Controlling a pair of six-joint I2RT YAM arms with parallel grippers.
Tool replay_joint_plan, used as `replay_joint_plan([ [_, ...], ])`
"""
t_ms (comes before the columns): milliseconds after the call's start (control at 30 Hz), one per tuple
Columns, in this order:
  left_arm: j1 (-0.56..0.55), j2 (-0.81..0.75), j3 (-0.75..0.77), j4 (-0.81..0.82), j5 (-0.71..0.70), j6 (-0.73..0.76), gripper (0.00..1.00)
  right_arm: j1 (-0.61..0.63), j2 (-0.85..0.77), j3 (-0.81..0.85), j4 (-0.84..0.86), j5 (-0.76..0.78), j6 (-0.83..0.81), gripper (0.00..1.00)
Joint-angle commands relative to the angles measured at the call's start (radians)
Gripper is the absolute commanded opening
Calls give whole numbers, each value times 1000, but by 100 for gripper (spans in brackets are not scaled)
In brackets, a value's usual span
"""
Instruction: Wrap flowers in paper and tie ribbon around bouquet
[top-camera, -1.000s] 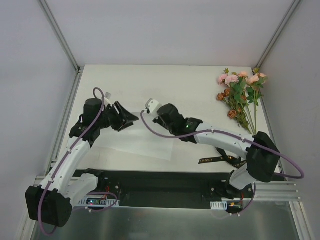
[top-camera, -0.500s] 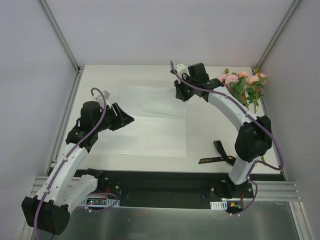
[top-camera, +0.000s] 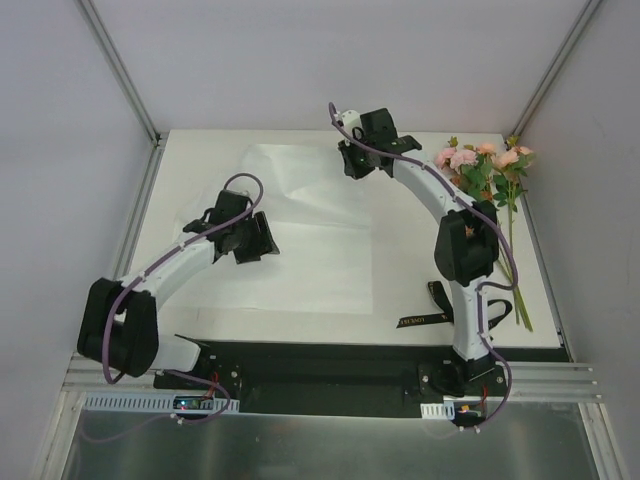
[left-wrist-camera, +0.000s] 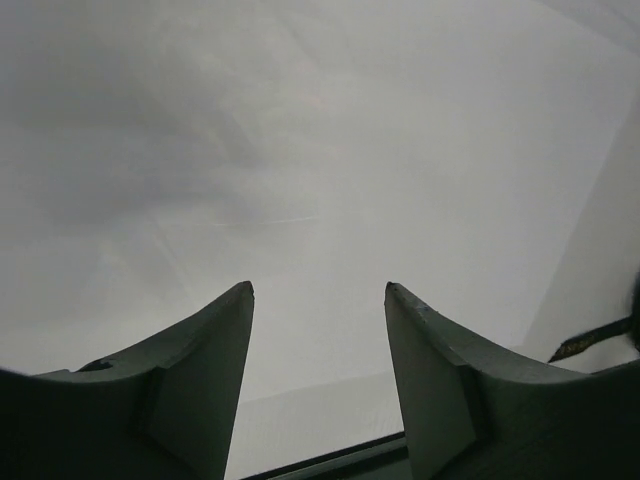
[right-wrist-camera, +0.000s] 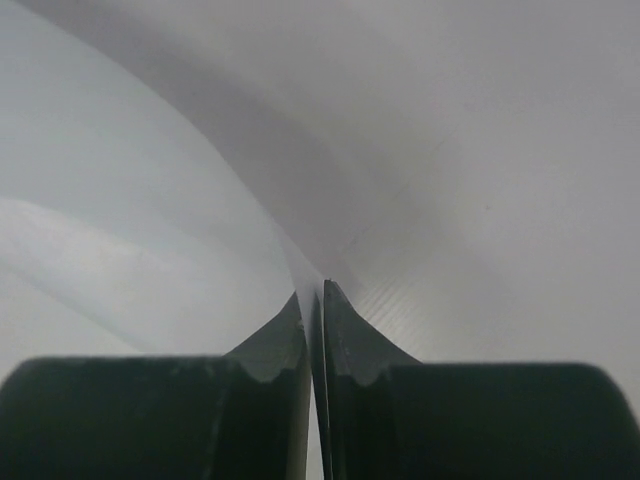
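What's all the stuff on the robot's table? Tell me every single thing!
table: one, white, under everything
paper: one sheet, white, spread across the middle, its far right part raised
flowers: one bunch, pink, peach and rust with green leaves, far right corner, off the paper
ribbon: one, black with gold lettering, near right side, partly behind the right arm
left arm: one, white and black, purple cable, reaching over the paper
right arm: one, white and black, purple cable, stretched to the far side
left gripper: one, dark, open above the paper, holding nothing
right gripper: one, dark, pinched shut on the paper
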Motion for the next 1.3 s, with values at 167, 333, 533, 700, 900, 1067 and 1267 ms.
replay_joint_plan([
  [167,-5,192,-4,8,-92,-52,54,-4,154,149,289,51,33,9],
  [333,-25,227,-60,78,5,-137,58,27,300,307,449,48,117,4],
  [533,-66,302,-111,251,177,-252,68,24,342,536,300,100,364,97],
  [700,-87,420,-111,514,304,-385,71,-62,-128,139,79,150,507,96],
  [900,-135,572,-79,863,413,-590,73,-102,-561,-430,-42,200,545,96],
  [1067,-228,620,54,931,441,-657,75,-105,-827,-897,61,160,733,96],
  [1267,-215,346,117,486,286,-331,83,-104,-931,-1154,113,187,978,96],
])
